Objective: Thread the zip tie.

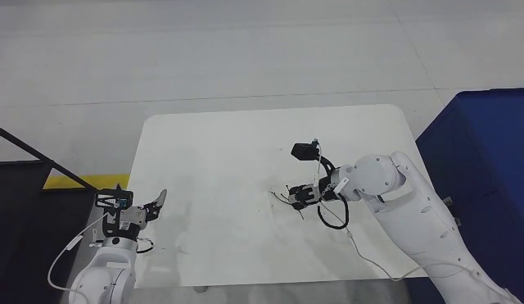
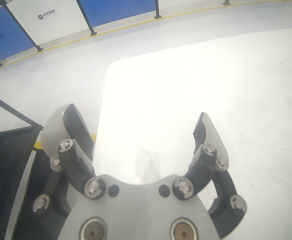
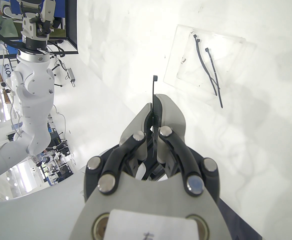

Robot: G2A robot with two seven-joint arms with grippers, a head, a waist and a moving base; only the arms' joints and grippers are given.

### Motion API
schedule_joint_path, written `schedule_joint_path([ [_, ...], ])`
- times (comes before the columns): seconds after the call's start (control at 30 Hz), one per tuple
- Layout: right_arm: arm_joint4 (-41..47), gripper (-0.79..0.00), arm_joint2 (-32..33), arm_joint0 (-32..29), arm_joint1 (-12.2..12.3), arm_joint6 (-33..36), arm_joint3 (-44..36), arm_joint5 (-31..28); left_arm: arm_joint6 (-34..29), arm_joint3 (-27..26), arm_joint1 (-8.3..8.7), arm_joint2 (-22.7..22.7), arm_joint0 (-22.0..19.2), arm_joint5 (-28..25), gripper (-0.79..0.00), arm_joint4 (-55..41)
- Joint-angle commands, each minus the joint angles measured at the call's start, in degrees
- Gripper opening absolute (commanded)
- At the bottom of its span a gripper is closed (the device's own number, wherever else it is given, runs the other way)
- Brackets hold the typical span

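zip tie (image 3: 154,86) tail hidden inside right gripper (image 3: 154,102), spare ties (image 1: 280,197) too small to count from above

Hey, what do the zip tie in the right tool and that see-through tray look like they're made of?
Zip tie: black plastic, likely nylon, matte; a thin strap standing straight from the right tool. Tray: clear rigid plastic, perhaps acrylic, glossy; the table shows through, edges catch light.

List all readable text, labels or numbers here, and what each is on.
White partition panel: brand logo, not quoted.
Blue partition panels: same logo, fainter.
White label on the wrist mount: cut off, unreadable.
Zip ties, clear tray, table: no print.
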Motion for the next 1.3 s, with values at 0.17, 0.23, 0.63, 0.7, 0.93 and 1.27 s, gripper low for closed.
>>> schedule_joint_path([
  [0.17,-2.2,-0.785,-1.9,0.4,0.5,4.2,-1.0,-7.5,0.0,0.0,0.0,0.0,0.0,0.0,0.0,0.0],
  [0.23,1.2,-0.785,-2.2,1.6,0.4,6.6,0.6,-10.9,0.0,0.0,0.0,0.0,0.0,0.0,0.0,0.0],
  [0.63,16.1,-0.785,-7.3,8.2,-0.5,10.5,9.4,-23.5,0.0,0.0,0.0,0.0,0.0,0.0,0.0,0.0],
  [0.7,15.6,-0.785,-7.4,8.1,-0.5,10.1,9.4,-23.3,0.0,0.0,0.0,0.0,0.0,0.0,0.0,0.0],
  [0.93,24.3,-0.785,-9.2,9.8,-0.2,10.5,10.3,-26.5,0.0,0.0,0.0,0.0,0.0,0.0,0.0,0.0],
  [1.27,45.9,-0.785,-18.0,15.9,3.7,10.5,12.7,-30.6,0.0,0.0,0.0,0.0,0.0,0.0,0.0,0.0],
])
